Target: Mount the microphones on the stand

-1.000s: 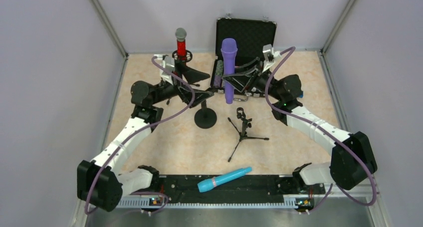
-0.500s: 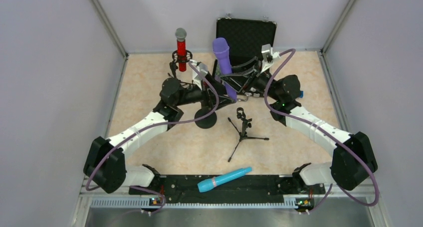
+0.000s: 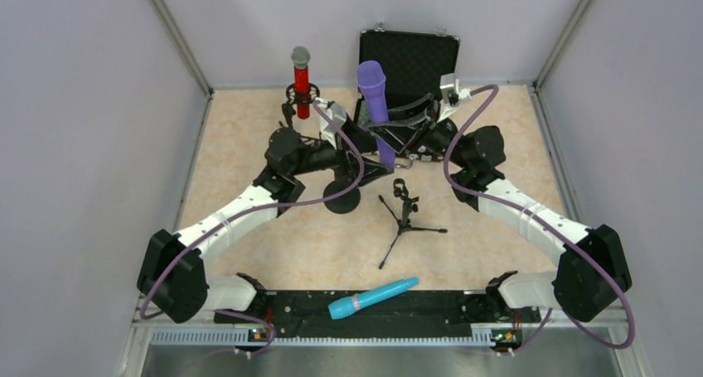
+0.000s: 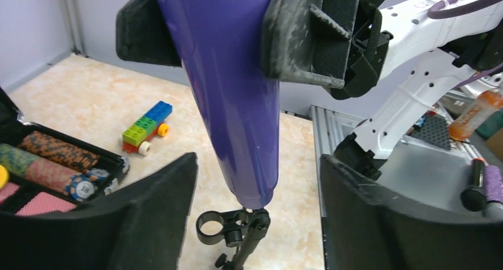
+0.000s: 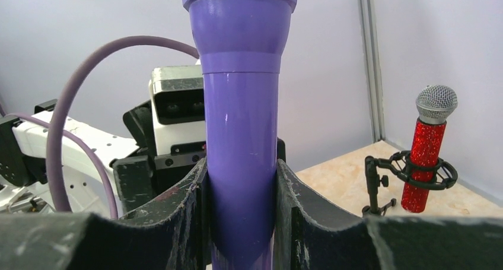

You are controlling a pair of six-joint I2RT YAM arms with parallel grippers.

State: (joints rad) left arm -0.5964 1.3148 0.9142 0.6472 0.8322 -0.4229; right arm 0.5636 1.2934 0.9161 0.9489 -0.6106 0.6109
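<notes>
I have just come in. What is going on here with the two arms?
The right gripper holds the purple microphone upright, its lower end well above a black clip. The left gripper is open, its fingers apart on both sides of that end, not touching it. The red microphone stands in its holder at the back. The turquoise microphone lies by the arm bases, untouched.

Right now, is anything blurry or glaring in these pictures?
Top external view: even light, faint shadows, sharp. Left wrist view: soft sheen on the purple microphone, no harsh glare. Right wrist view: near fingers dark; red microphone crisp.
</notes>
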